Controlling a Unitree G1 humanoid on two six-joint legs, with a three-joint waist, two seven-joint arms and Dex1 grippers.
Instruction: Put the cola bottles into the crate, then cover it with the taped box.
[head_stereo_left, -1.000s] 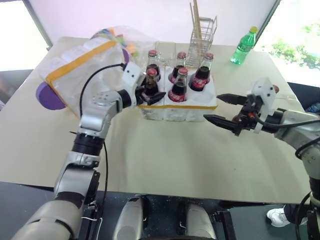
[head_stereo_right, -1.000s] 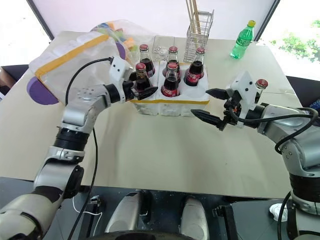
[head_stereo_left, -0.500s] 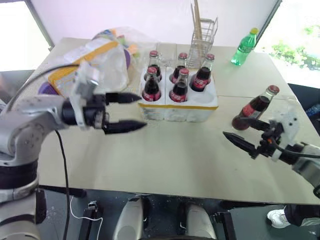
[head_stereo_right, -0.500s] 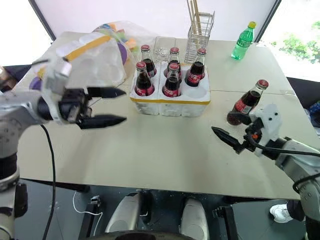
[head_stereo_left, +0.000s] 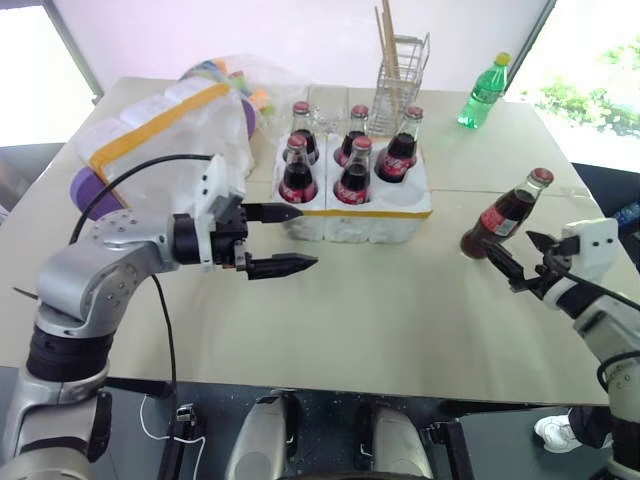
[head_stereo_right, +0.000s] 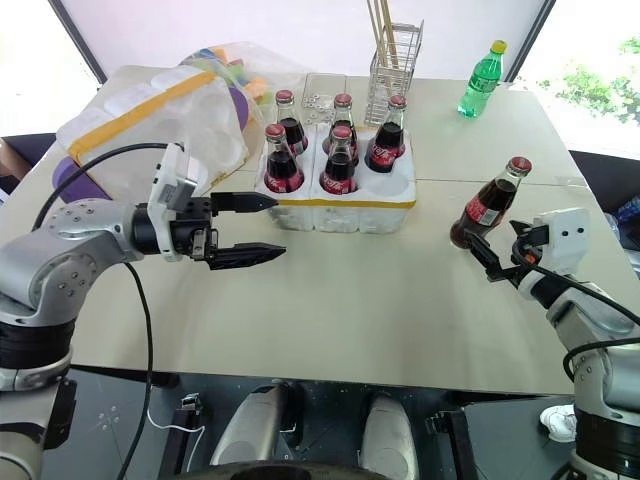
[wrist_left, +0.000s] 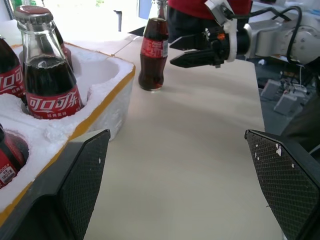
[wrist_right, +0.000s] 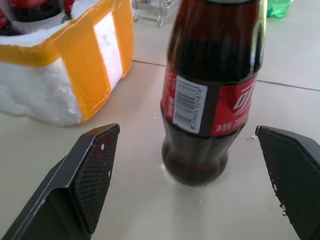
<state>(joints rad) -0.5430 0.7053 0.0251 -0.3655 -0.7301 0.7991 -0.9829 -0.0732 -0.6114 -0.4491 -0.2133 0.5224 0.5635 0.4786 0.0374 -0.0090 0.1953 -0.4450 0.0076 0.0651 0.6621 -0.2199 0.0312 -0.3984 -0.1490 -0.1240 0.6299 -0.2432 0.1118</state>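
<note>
Left eye view: five bottles (head_stereo_left: 345, 165) are seated in the crate (head_stereo_left: 400, 205), the sixth bottle (head_stereo_left: 505, 213) is faced by the open right tool (head_stereo_left: 527, 259), the left tool (head_stereo_left: 283, 240) is open and empty, the taped box (head_stereo_left: 165, 135) unplaced.

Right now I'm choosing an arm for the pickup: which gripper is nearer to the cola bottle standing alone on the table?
Right. The right gripper sits just short of the lone cola bottle, jaws open toward it. The left gripper hangs across the table, before the crate.

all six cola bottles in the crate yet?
No: five stand in the crate, while the sixth cola bottle stands on the table in front of the open right gripper.
</note>
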